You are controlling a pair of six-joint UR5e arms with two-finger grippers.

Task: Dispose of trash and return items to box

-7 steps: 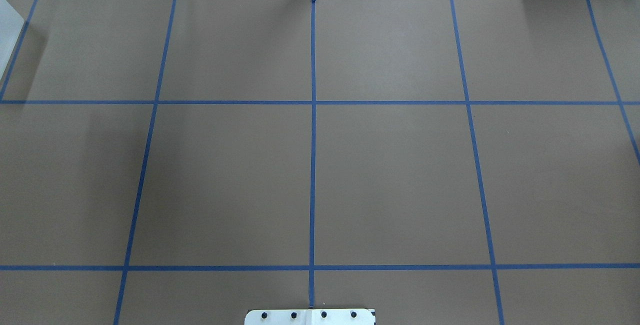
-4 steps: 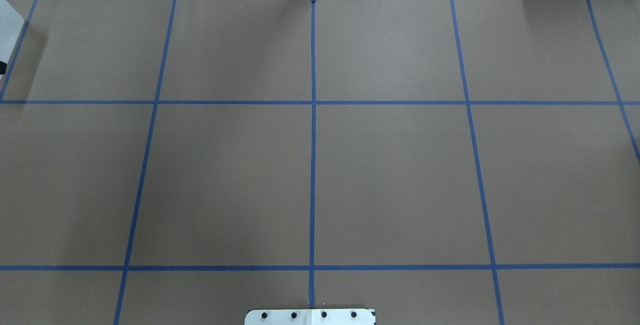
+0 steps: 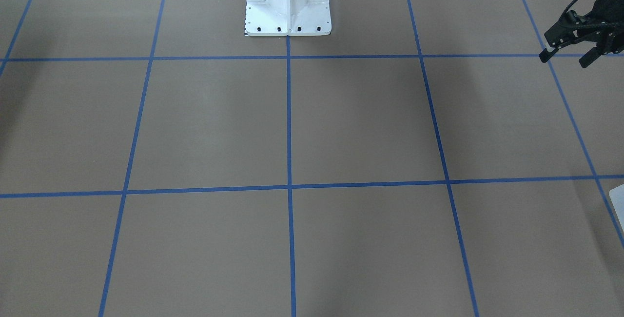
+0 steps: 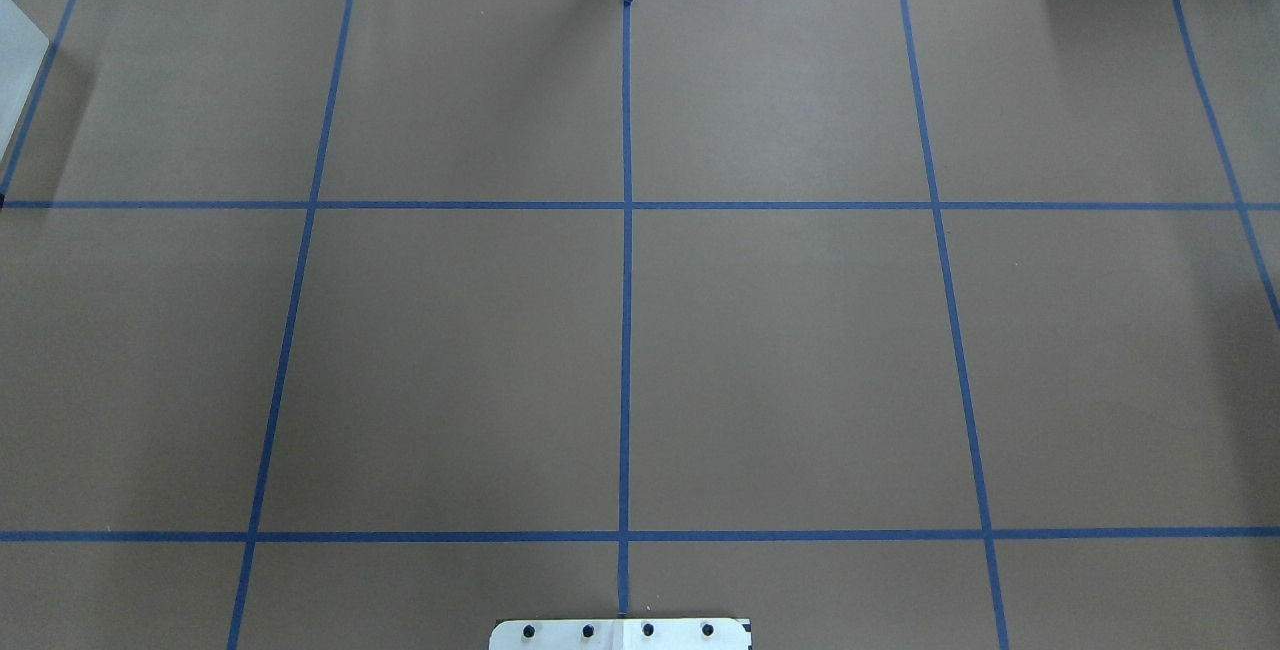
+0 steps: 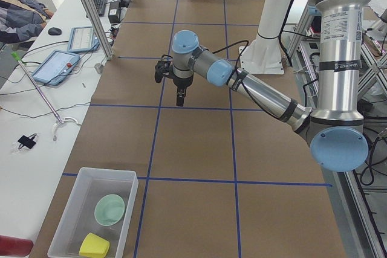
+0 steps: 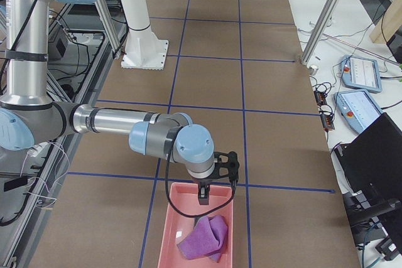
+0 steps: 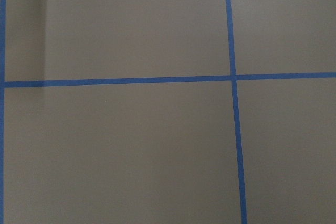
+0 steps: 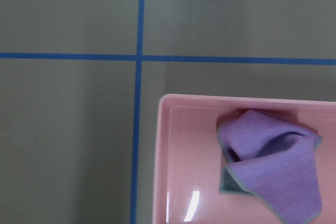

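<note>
Since no loose item shows on the brown counter [image 4: 780,350] in any view, the sorting looks all but finished. The step in hand is judged to be a clean withdrawal of both arms.

The right gripper [image 6: 203,198] hangs over the pink tray [image 8: 157,156] at the robot's right end of the counter, above the tray's end toward the middle. The purple cloth [image 8: 273,171] lies crumpled inside the tray, apart from that gripper. Whether its jaws are wide or narrow cannot be told, as only a side view shows them. The left gripper [image 3: 564,58] hovers above bare counter, its jaws apart with nothing between them. At the robot's left end the clear bin [image 5: 63,209] holds a green bowl [image 5: 109,209] and a yellow item [image 5: 94,245], well apart from that gripper.

To do this well, the right arm should rise straight up before it swings, so that no finger catches the tray's rim or drags the cloth out. The left arm has free height already.

The middle of the counter offers open room, marked only by blue tape lines [image 4: 626,280], with the white base [image 3: 287,9] on the robot's side. The bin sits close to the counter's edge on the operators' side, so a sideways nudge there looks risky.
</note>
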